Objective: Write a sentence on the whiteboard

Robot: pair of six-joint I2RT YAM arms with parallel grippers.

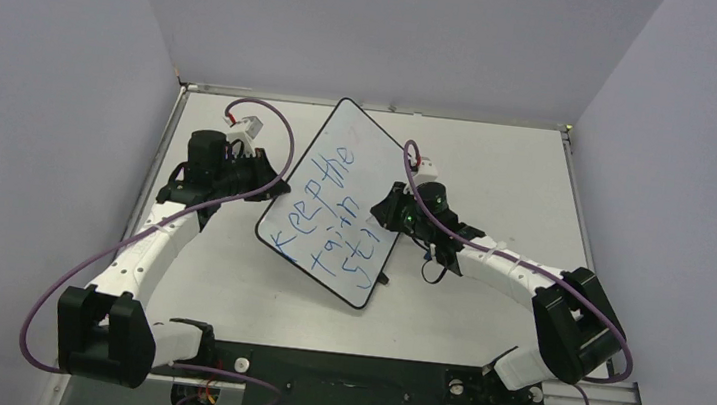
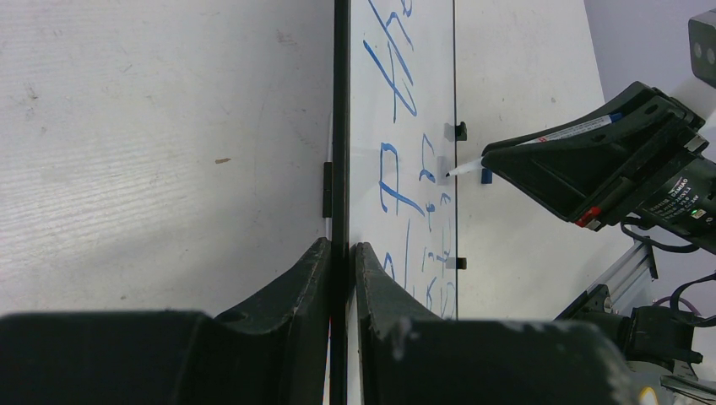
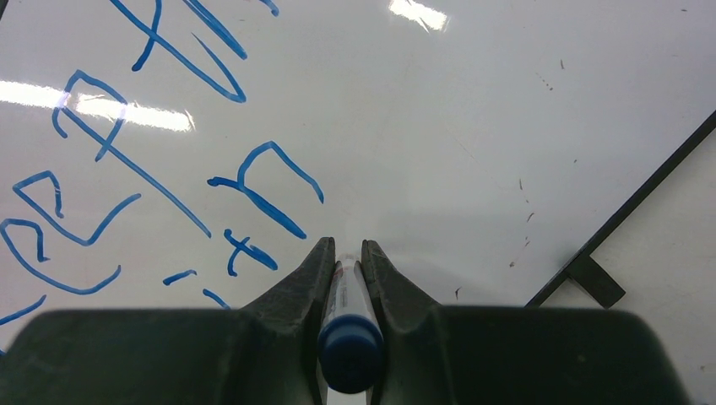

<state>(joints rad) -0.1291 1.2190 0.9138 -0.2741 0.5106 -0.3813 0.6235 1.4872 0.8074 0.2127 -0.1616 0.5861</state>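
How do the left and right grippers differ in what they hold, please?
The left gripper clamps the whiteboard by its black rim; the right gripper grips a blue marker, tip at the board. The left sits at the board's edge, the right over its face. Both are shut.

Top view: bright, even, diffuse overhead light; soft faint shadows cast on table; walls tinted lavender. Whiteboard near blown out, strokes kept legible. Right wrist view: two ceiling-light glare streaks reflected on board; right gripper fingers and marker cap underexposed, blurred close to lens. Left wrist view: left gripper fingers rendered dark, defocused at bottom; table grain sharp.
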